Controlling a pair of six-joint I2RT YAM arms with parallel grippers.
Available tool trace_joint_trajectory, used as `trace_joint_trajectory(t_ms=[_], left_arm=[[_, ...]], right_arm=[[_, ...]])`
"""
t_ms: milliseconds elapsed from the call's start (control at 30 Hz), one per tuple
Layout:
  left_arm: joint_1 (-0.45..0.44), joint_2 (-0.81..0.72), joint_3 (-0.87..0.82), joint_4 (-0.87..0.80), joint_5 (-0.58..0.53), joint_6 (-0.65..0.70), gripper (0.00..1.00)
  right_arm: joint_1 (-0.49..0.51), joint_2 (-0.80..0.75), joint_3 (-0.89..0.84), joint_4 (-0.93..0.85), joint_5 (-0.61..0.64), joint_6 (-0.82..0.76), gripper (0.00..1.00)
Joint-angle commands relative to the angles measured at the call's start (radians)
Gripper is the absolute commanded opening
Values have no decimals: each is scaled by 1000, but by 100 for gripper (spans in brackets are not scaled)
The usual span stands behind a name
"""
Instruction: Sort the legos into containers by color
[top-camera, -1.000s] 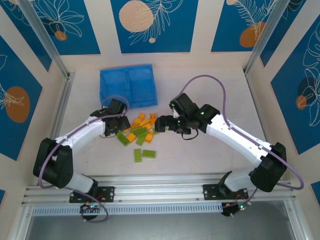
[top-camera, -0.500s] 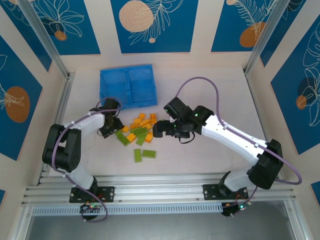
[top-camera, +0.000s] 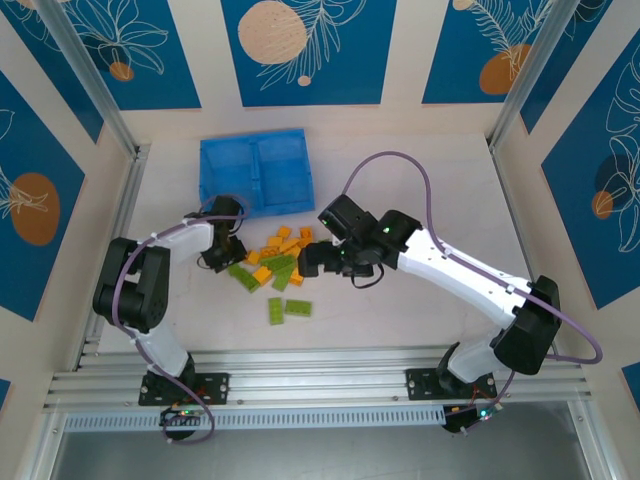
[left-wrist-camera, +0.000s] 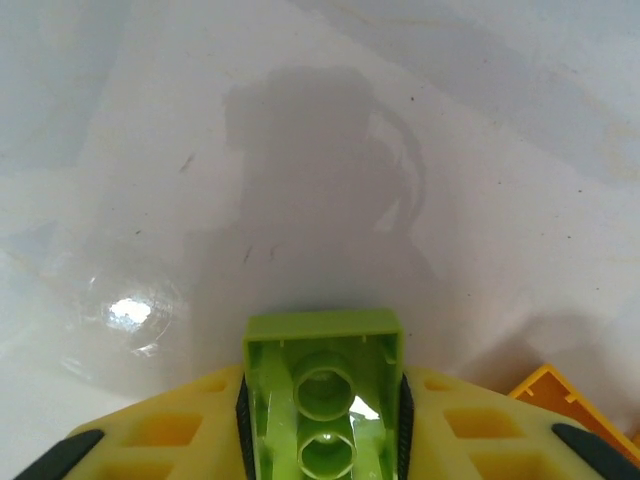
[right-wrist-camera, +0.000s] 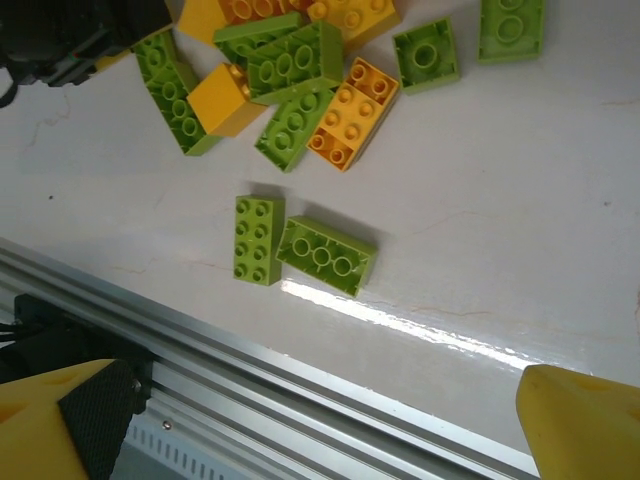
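Note:
My left gripper (left-wrist-camera: 322, 405) is shut on a lime green lego (left-wrist-camera: 322, 345), its hollow underside facing the camera and a black pad pressed on each long side. From above, the left gripper (top-camera: 222, 263) sits at the left edge of the pile of green and orange-yellow legos (top-camera: 278, 258). My right gripper (top-camera: 312, 262) hovers at the pile's right edge, open wide, with nothing between its yellow fingers (right-wrist-camera: 585, 425). Two green legos (right-wrist-camera: 258, 238) (right-wrist-camera: 327, 255) lie apart from the pile, nearer the rail. The blue tray (top-camera: 222, 180) with its two containers lies behind the pile.
An aluminium rail (right-wrist-camera: 300, 400) runs along the table's near edge, just below the two loose green legos. An orange brick corner (left-wrist-camera: 560, 395) lies right of my left fingers. Upright metal posts (top-camera: 120, 140) and patterned walls bound the table.
The left gripper has closed on a green lego at the pile's left edge while its arm lowered it to the table. The right gripper has slid left toward the pile, staying open.

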Motion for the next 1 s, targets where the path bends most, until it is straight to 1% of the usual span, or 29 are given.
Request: trace_joint_trajectory(t_ms=[0,100,233,300,367,433,600,733,800,867,933,967], left_arm=[[9,-22,21,-34,9,27,33],[9,-82,58,-72,-21,46,29],[9,-162,175,-140,-97,101,28],[9,-169,253,-168,-154,142,28],[10,-143,347,-186,-209,191,28],[16,-85,453,-186,-250,238,28],[52,140,708,-158,-276,306,28],[86,341,889,-131,-233,337,28],[98,417,956,-118,-200,344,29],[108,485,1005,-105,-174,347,32],[121,544,1064,-128,-150,335,35],[124,558,1078,-135,-143,332,38]], right_arm=[[17,-13,47,-17,19,25,99],[18,-35,44,-4,26,42,99],[18,-70,25,14,55,62,99],[18,-83,20,16,71,66,99],[17,-89,18,19,84,72,99],[18,-94,17,23,89,77,99],[21,-98,15,12,81,94,99],[31,-125,4,-6,94,113,99],[38,-145,-6,-9,107,124,99],[43,-162,-19,-7,117,136,100],[46,-174,-23,-12,122,142,99],[46,-178,-22,-15,125,143,99]])
